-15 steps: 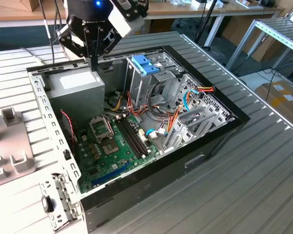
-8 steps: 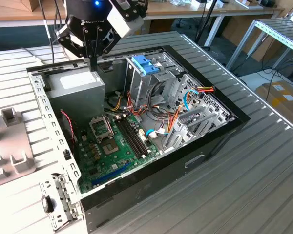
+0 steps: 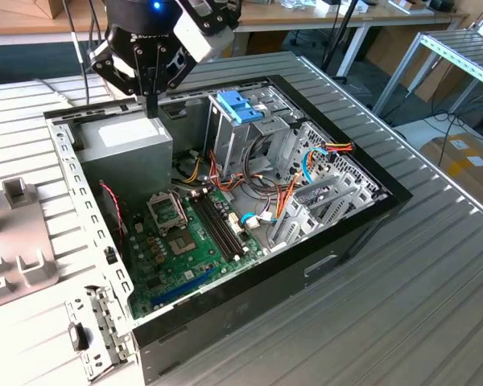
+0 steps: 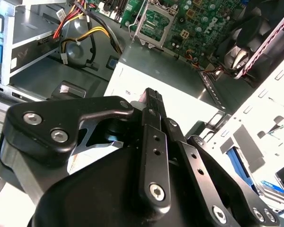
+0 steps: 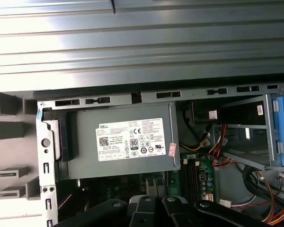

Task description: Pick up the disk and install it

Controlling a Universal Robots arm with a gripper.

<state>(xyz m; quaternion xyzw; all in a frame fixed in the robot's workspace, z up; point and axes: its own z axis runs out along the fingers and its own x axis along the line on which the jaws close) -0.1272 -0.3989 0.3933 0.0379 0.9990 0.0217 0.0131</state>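
My gripper [image 3: 151, 106] hangs over the far end of the open computer case [image 3: 362, 213], just above the grey power supply [image 3: 133, 143]. Its black fingers [image 4: 152, 101] are pressed together with nothing between them. In the second wrist view, a flat silver piece with a blue edge and a label, which looks like the disk [image 4: 273, 187], lies beyond the case's white perforated wall [image 4: 255, 118], apart from the gripper and mostly cut off. The power supply's white label [image 5: 131, 139] lies directly below the wrist.
A pale blue latch [image 3: 240, 105] tops the drive cage [image 3: 253, 133], which has an empty bay. The green motherboard [image 3: 181, 245] and loose cables [image 3: 286, 189] cover the case floor. A grey fixture [image 3: 16, 193] stands on the slatted table [image 3: 435, 305] at the exterior view's left.
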